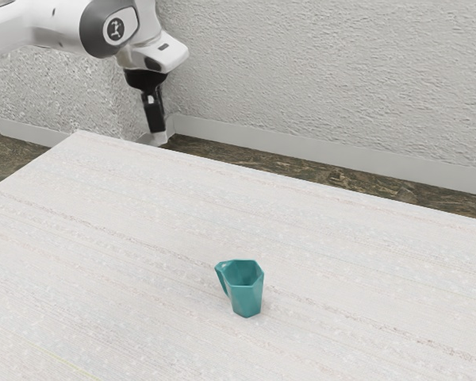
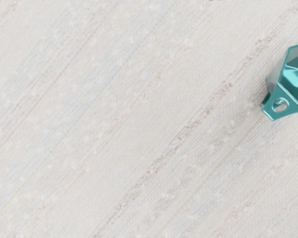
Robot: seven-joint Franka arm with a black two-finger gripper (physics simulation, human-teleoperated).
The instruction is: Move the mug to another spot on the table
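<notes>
A teal faceted mug (image 1: 240,287) stands upright on the pale wood-grain table (image 1: 103,238), near the middle and toward the front, with its handle pointing to the exterior view's left. My gripper (image 1: 155,127) hangs high over the table's far edge at the upper left, well away from the mug, pointing down and holding nothing. In the wrist view the mug (image 2: 287,82) shows from above, partly cut off at the frame's edge, its handle ring facing the bare tabletop (image 2: 139,124).
A rough grey wall (image 1: 341,71) with a baseboard runs behind the table. A strip of dark floor (image 1: 317,171) lies between the wall and the table's far edge. Bare tabletop surrounds the mug on all sides.
</notes>
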